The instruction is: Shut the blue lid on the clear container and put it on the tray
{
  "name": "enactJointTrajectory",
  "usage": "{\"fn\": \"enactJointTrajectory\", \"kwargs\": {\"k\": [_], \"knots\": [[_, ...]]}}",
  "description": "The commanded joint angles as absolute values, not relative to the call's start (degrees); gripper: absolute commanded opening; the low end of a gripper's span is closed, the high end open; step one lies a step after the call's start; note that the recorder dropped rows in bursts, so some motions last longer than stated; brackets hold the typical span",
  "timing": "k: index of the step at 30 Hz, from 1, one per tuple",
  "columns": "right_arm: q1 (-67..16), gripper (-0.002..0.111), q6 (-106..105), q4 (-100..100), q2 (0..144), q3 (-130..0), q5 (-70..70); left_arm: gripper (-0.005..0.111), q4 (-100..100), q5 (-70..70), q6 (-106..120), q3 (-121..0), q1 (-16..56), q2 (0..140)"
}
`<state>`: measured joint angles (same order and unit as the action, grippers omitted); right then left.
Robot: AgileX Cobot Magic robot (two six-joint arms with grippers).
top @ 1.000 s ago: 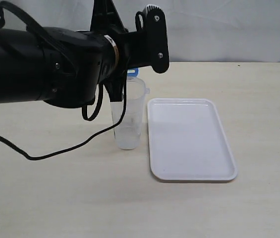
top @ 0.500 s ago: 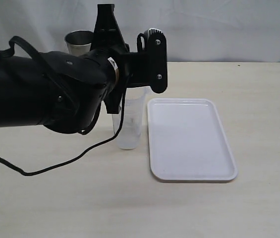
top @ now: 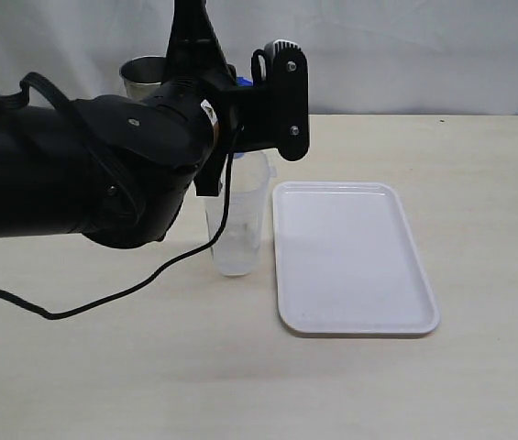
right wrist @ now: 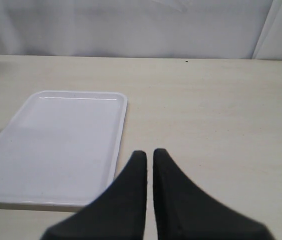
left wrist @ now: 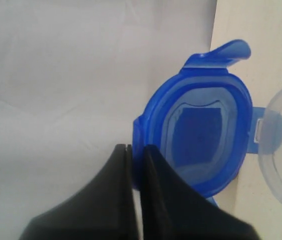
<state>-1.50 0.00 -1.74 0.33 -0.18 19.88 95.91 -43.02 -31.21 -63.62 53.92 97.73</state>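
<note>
Blue plastic fills part of the left wrist view: the blue lid (left wrist: 205,135) shows its hollow inner side, with snap flaps standing out at its edge. The left end effector (left wrist: 136,150) is closed almost fully, and it pinches the lid by a side flap. The lid hangs in the air close to the open mouth of the clear container (top: 240,229). I cannot tell if it is centred above the mouth. The container stands upright on the desk (top: 479,183), just beside the tray (top: 350,257) and not touching it. The right end effector (right wrist: 149,152) is closed to a thin slit, holds nothing, and waits beyond the tray.

I judge the lid to be light and stiff, but a grip on a hinged flap may let it tilt. The container looks thin, light and smooth, and also empty, so a sideways push could tip it. A hold around its middle would be safer than one at the rim.

I can read no brand, label or writing. The outer face of the lid is turned away.
</note>
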Motion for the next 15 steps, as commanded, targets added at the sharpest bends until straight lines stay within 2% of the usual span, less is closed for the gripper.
{"fn": "enactJointTrajectory", "kwargs": {"k": [1, 15], "knots": [[-1.49, 0.005, 0.00, -1.65, 0.00, 0.00, 19.69, 0.000, 96.45, -43.24, -33.04, -63.43, 54.03, 97.15], [-1.49, 0.005, 0.00, -1.65, 0.00, 0.00, 19.69, 0.000, 92.49, -40.35, -34.41, -63.43, 54.03, 97.26]]}}
